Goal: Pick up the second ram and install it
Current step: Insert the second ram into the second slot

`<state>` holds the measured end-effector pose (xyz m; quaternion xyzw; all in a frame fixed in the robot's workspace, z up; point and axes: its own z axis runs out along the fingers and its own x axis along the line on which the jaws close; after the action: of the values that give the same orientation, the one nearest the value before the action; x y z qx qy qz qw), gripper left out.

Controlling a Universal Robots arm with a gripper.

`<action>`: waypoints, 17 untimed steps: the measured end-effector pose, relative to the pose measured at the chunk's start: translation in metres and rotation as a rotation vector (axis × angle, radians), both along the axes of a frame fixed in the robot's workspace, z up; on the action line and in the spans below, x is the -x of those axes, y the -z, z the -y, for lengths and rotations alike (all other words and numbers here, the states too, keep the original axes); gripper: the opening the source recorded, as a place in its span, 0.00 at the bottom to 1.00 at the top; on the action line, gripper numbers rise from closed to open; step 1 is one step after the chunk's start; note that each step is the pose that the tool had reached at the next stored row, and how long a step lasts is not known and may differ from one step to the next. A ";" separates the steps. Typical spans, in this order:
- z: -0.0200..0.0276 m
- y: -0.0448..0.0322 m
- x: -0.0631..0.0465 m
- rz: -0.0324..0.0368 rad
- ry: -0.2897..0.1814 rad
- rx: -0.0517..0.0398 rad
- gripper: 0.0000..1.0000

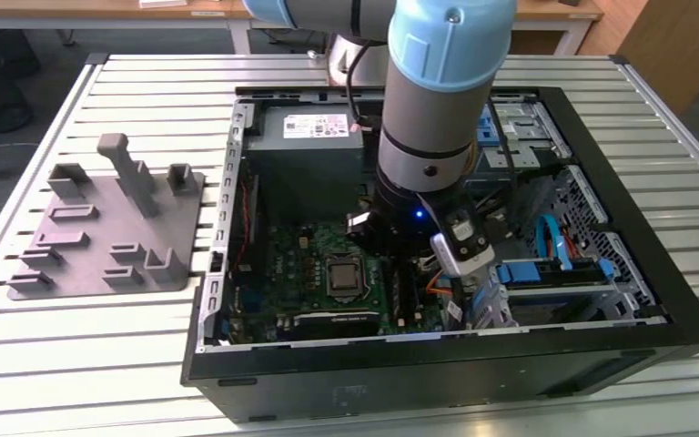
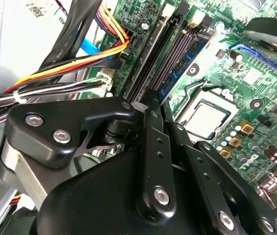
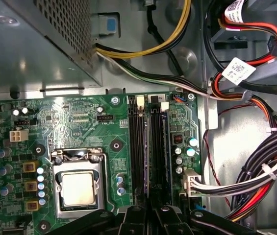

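Second wrist view shows the tool [image 2: 154, 105] gripping the second ram [image 2: 185, 58] edge-on over motherboard [image 2: 248, 73] slots.

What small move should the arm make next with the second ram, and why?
Probably a short, straight press down. In the first wrist view the second ram stands edge-on along a memory slot of the motherboard, with the gripper right at one end of it. Whether it is fully seated cannot be told.
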<state>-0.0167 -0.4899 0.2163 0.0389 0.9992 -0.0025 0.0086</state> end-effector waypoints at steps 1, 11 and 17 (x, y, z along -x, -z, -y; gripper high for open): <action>0.0000 0.0000 0.000 -0.0001 0.000 0.0025 0.14; -0.0027 0.0006 0.000 -0.0002 -0.002 0.0257 0.14; -0.0042 0.0007 0.000 0.0000 -0.021 0.0178 0.14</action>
<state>-0.0170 -0.4857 0.2156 0.0286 0.9995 -0.0113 0.0090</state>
